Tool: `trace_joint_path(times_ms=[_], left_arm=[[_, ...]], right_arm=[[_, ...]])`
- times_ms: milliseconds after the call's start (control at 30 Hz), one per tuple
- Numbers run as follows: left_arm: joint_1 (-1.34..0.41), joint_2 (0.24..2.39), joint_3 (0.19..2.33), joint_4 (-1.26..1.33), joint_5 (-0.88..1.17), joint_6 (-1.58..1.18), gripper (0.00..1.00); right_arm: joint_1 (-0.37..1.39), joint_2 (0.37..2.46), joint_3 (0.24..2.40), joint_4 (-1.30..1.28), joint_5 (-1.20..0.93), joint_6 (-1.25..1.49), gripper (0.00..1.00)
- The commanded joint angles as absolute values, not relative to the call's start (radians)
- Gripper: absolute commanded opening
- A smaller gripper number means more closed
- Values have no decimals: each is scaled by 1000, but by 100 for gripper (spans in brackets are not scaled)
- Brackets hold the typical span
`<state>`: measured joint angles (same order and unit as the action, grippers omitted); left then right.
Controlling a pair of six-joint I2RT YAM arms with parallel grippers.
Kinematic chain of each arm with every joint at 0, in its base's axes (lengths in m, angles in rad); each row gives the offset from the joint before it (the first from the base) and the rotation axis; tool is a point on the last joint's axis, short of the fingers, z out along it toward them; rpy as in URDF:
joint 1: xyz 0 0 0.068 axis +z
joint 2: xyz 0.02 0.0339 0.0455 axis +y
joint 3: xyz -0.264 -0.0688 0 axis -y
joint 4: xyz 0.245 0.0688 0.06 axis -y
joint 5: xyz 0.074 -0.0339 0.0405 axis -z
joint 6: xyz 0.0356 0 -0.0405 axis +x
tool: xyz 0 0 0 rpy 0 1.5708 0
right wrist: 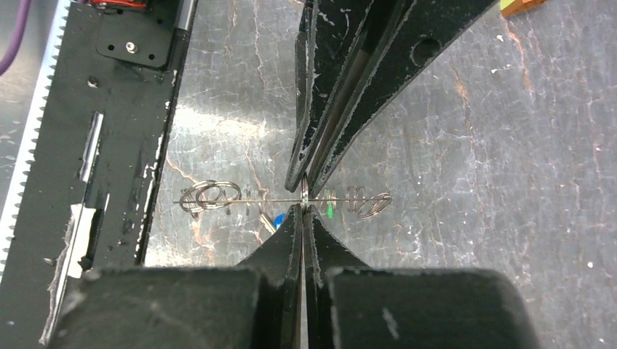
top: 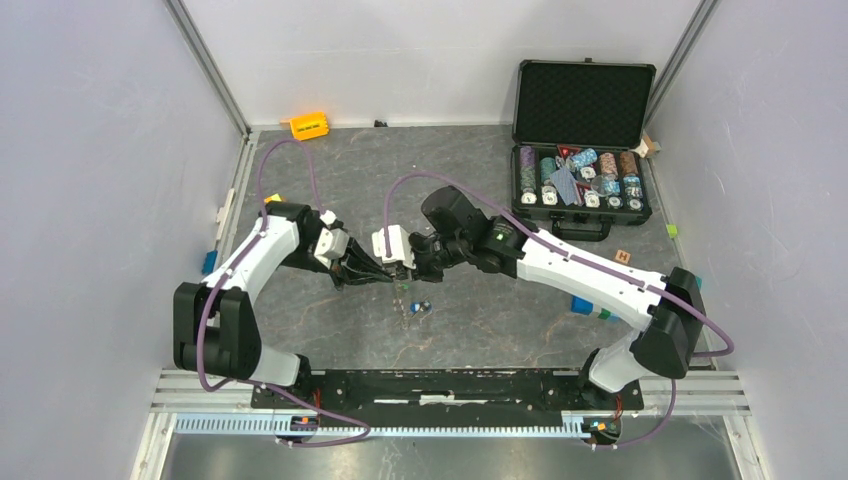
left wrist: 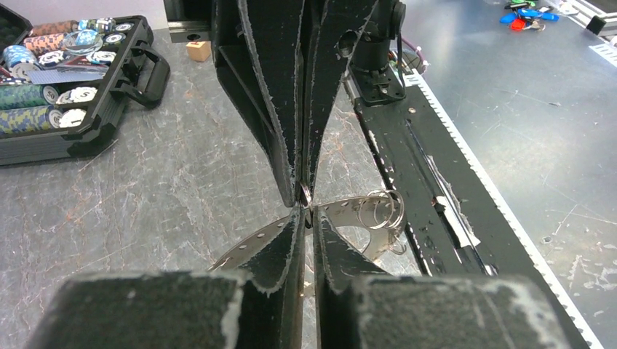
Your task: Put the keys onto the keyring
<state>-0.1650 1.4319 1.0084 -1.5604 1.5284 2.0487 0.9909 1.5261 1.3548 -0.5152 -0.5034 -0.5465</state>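
My right jaws pinch the flat silver perforated metal keyring (left wrist: 338, 209); my left jaws opposite, parted a sliver

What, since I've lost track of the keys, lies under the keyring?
On the table below the keyring: a blue key head with its blade, and a green speck. The jaws cover the rest of both.

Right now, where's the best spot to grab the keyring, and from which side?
I'd pinch the keyring on its bare flat band between the two bunches of small split rings, coming in edge-on from outside the rim: it's tilted but thin.
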Motion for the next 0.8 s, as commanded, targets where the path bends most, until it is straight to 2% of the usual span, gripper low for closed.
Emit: trace_joint_path(times_ms=[0,267,500,600,767], left_arm=[[-166,1434,1025,-1645,1636,2355,15],[-166,1415,1039,-1645,1622,2345,23],[-167,1418,1041,-1646,1627,2346,25],[-168,1425,1053,-1644,1641,2339,22],[-173,1437,1070,-1646,1640,2329,10]], right_arm=[[1006,1514,1417,-515,-443,-590,0],[1020,1537,1456,-561,-408,-609,0],[1041,1550,1475,-575,-344,-612,0],[1047,1561,1477,-577,-338,-609,0],[1057,1584,1509,-597,-319,-609,0]])
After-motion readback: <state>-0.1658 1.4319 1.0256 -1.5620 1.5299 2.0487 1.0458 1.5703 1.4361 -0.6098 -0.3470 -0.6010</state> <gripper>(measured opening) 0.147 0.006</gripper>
